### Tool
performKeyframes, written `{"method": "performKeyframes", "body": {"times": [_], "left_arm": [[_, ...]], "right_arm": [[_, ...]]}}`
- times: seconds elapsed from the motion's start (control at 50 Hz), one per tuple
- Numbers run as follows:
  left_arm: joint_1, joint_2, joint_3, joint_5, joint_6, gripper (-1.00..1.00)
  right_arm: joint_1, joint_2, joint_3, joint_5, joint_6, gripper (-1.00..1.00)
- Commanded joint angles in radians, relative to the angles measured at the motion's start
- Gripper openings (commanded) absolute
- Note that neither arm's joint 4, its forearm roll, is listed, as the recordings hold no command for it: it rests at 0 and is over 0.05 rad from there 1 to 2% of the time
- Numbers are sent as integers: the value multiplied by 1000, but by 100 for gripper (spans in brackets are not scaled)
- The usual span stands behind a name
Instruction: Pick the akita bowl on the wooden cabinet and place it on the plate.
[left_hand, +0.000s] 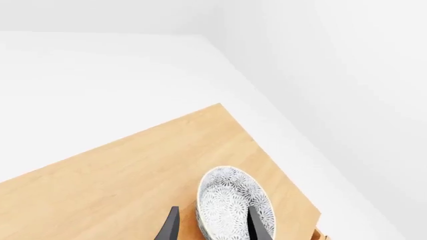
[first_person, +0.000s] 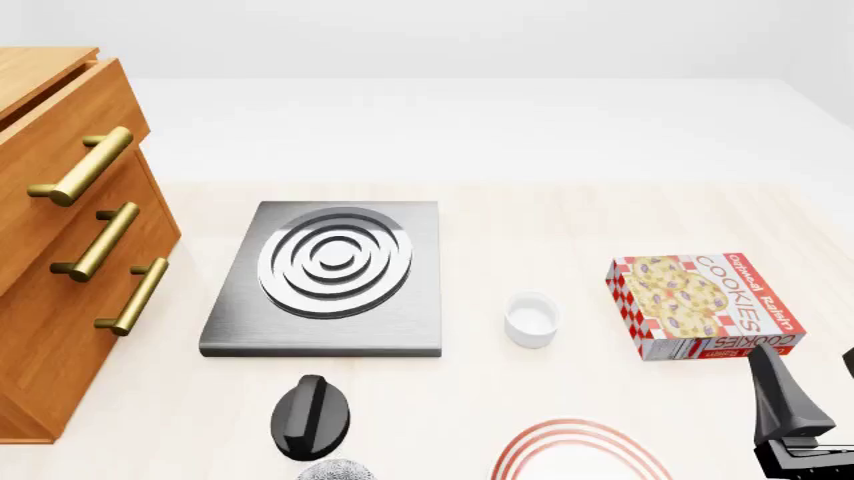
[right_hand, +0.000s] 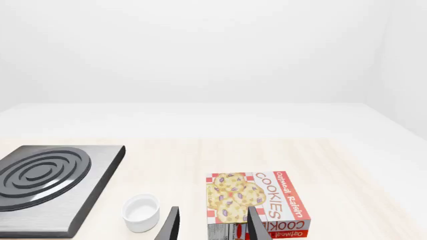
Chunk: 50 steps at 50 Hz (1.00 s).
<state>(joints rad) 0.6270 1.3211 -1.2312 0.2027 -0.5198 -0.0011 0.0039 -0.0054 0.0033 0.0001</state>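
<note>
The akita bowl (left_hand: 230, 197), finely speckled black and white, sits on top of the wooden cabinet (left_hand: 120, 175) near its corner. My left gripper (left_hand: 215, 227) is open right at the bowl. One finger (left_hand: 259, 225) crosses the bowl's inside and the other (left_hand: 170, 227) stands outside its rim over the wood. In the front view the cabinet (first_person: 67, 300) stands at the left, its top cut off, so bowl and left gripper are hidden there. The plate (first_person: 574, 428), white with red rings, lies at the near edge. My right gripper (first_person: 814, 385) hangs open at the near right, holding nothing.
A grey stove (first_person: 327, 275) with silver rings lies right of the cabinet. A small white cup (first_person: 531, 320) and a cookie box (first_person: 701, 305) sit to its right. A black rounded object (first_person: 314, 415) and a grey speckled edge (first_person: 334, 472) lie left of the plate.
</note>
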Motion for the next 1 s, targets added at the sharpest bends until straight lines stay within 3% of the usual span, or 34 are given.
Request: {"method": "performKeyframes", "body": {"times": [0.02, 0.66, 0.7, 0.72, 0.74, 0.76, 0.78, 1.0], "left_arm": [[-4, 24, 3, -10, -3, 100], [-17, 64, 28, -46, 2, 100], [-17, 35, 30, -62, 55, 100], [7, 0, 67, -109, 25, -100], [31, -45, 138, -193, -76, -100], [17, -65, 112, -172, 12, -100], [36, -85, 120, -187, 19, -100], [-11, -110, 108, -143, -68, -100]], "right_arm": [[0, 0, 0, 0, 0, 100], [0, 0, 0, 0, 0, 100], [0, 0, 0, 0, 0, 100], [0, 0, 0, 0, 0, 100], [0, 0, 0, 0, 0, 100], [0, 0, 0, 0, 0, 100], [0, 0, 0, 0, 0, 100], [0, 0, 0, 0, 0, 100]]}}
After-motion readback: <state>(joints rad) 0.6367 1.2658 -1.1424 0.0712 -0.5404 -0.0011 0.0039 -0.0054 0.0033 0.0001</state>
